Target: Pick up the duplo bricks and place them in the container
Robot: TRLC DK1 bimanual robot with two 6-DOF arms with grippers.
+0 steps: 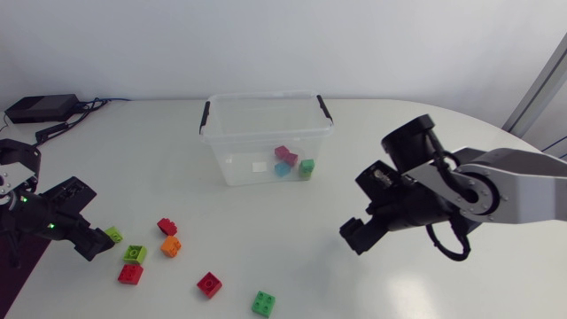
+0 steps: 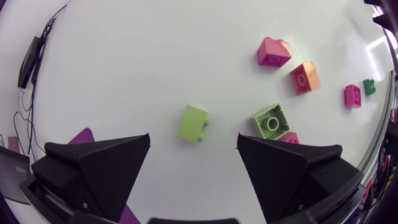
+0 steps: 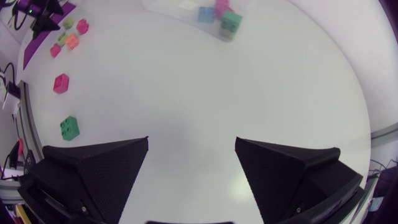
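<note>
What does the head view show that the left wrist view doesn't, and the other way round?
Only the head view shows the clear container, holding a pink brick, a blue brick and a green brick, and the right gripper away from the loose bricks. The left wrist view shows more clearly the left gripper with its jaws open and the lime brick lying between them, untouched. Both show all seven loose bricks, among them the orange brick and the dark green brick.
</note>
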